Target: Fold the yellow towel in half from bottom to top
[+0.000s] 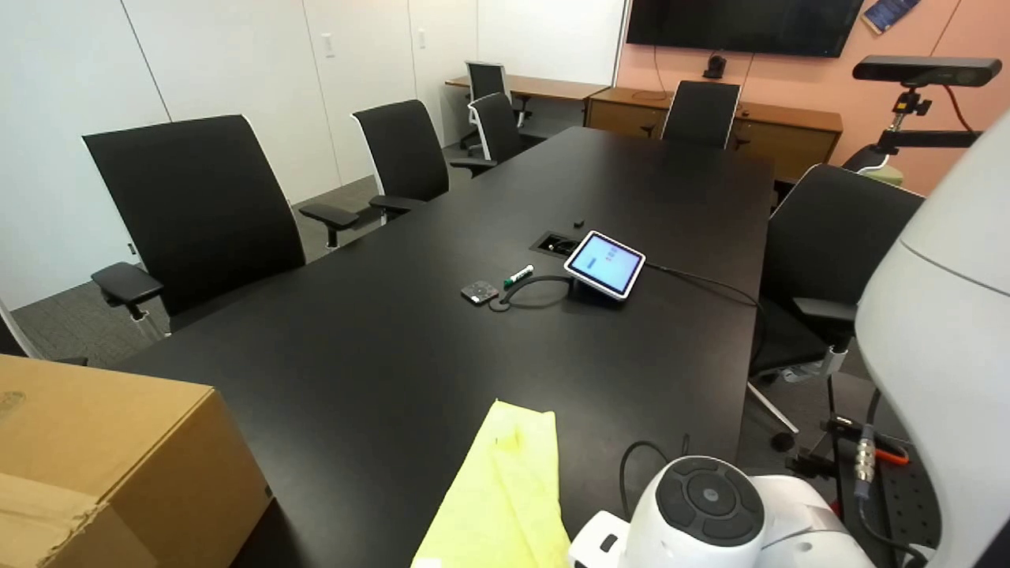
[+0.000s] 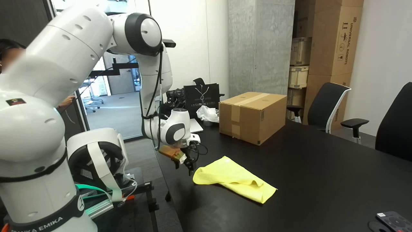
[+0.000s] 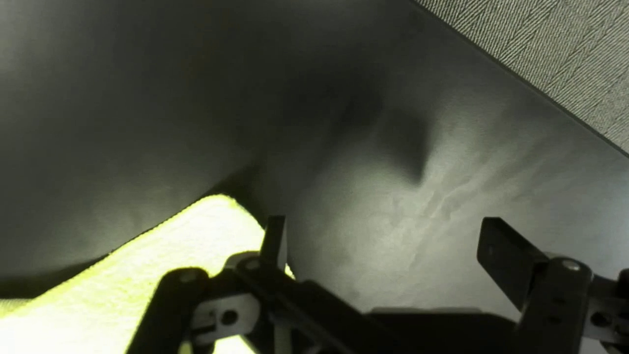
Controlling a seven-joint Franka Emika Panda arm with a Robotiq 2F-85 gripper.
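The yellow towel [image 1: 505,489] lies on the dark table with a fold and wrinkles across it. In an exterior view the towel [image 2: 230,175] shows whole, with its rounded near end towards the robot. My gripper [image 2: 184,169] is above the table just beside that end. In the wrist view the gripper [image 3: 383,221] is open, with bare table between its fingers. The left finger overlaps the corner of the towel [image 3: 196,241] in the picture; I cannot tell whether they touch. The fingers are hidden in an exterior view where only the white wrist shows.
A cardboard box [image 1: 158,465] stands on the table beyond the towel, also in an exterior view [image 2: 244,117]. A tablet [image 1: 606,264] with a cable, a marker [image 1: 518,275] and a remote [image 2: 396,221] lie farther along. The table edge [image 3: 521,78] is near the gripper.
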